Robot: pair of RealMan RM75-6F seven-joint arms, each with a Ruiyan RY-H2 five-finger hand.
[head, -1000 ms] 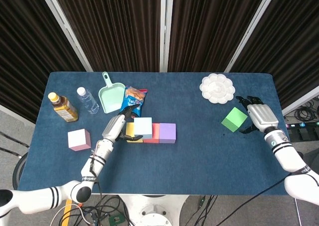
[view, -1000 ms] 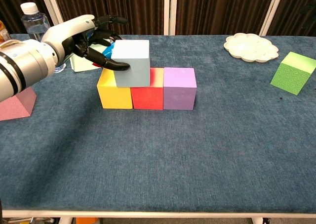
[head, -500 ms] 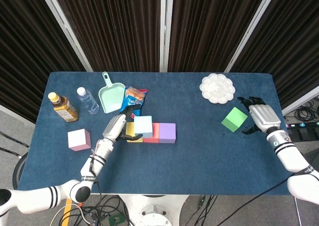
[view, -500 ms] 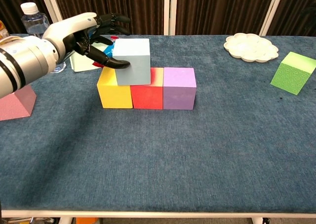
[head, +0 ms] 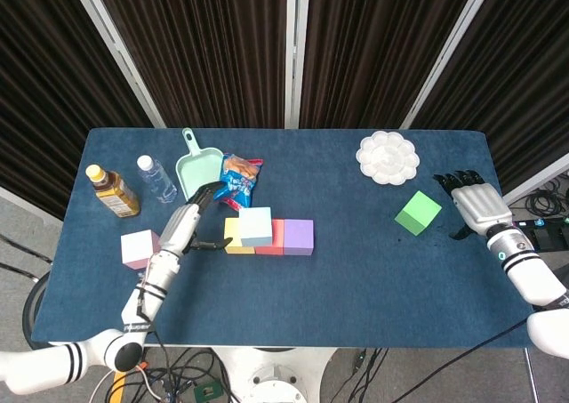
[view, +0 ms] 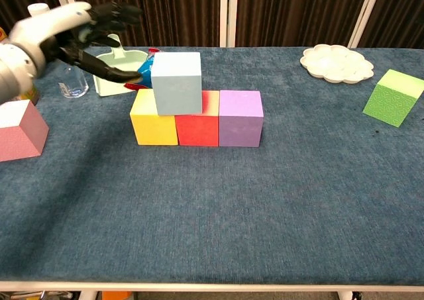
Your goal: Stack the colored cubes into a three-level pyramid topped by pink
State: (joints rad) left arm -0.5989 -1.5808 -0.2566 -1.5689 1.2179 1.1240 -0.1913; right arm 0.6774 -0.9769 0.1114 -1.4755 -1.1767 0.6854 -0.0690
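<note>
The light-blue cube [view: 177, 83] sat on the yellow [view: 154, 126] and red [view: 197, 128] cubes, purple [view: 240, 118] alongside; green [view: 393, 97] and pink [view: 20, 131] lay apart on the desk [view: 265, 207]. Both robot hands, left [view: 69, 35] and right [head: 474, 205], were spread and held nothing. The cubes looked light, rigid and smooth; flat opposite faces seemed the best hold.

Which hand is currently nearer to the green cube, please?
Right. The right hand is open just beside the green cube, not touching it; the left hand is far across the table, left of the cube row.
</note>
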